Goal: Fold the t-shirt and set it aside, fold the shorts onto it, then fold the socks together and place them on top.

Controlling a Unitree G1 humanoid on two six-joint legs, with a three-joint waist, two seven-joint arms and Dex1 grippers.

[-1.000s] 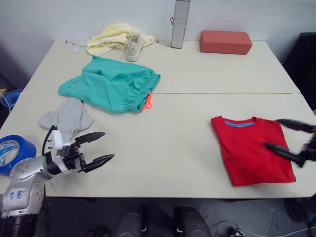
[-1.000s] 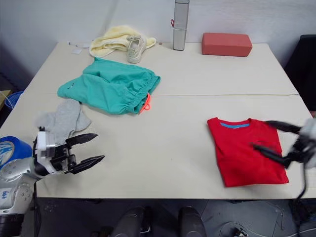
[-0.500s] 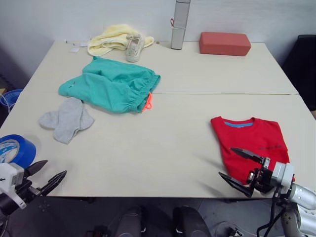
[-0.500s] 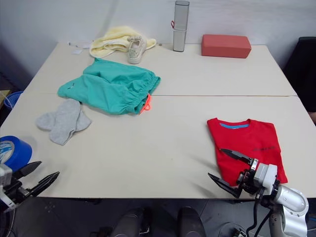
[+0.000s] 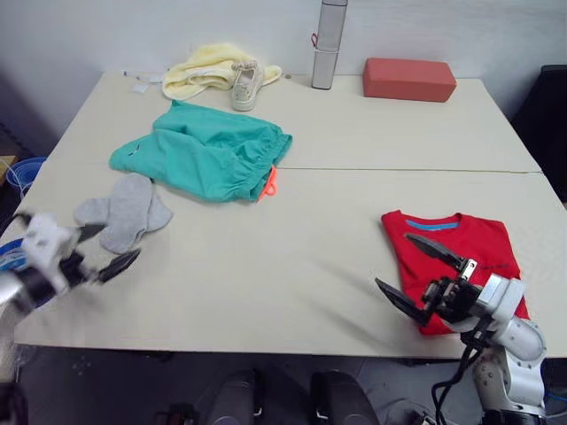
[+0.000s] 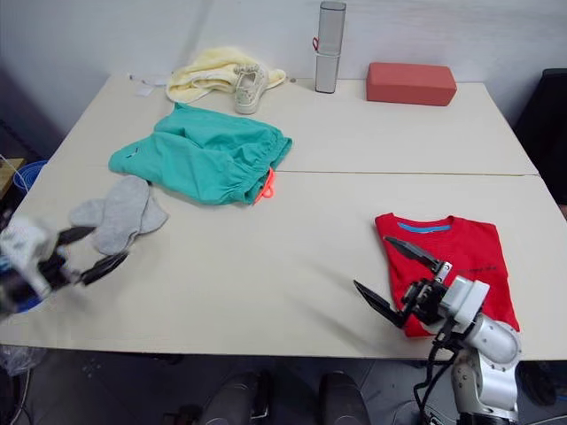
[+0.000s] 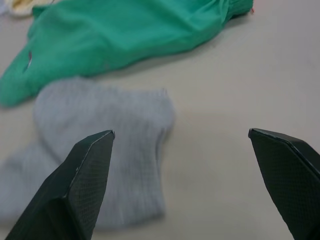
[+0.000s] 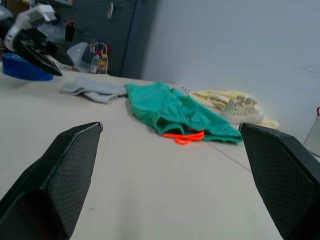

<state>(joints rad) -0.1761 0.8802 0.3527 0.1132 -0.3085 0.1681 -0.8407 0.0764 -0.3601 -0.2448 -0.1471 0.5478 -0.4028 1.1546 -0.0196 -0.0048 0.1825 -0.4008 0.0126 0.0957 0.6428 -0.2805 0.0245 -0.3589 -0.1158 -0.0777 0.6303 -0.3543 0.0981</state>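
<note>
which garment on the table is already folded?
The red t-shirt, a neat rectangle at the near right by the right end effector. The teal shorts lie rumpled and the grey socks lie loose, unfolded.

The left end effector (image 5: 93, 251), which a second ago hung open over the worktop's near edge, is still open, now just beside the socks (image 5: 124, 211). The right end effector (image 5: 416, 275) still hangs open above the t-shirt's near half.
</note>
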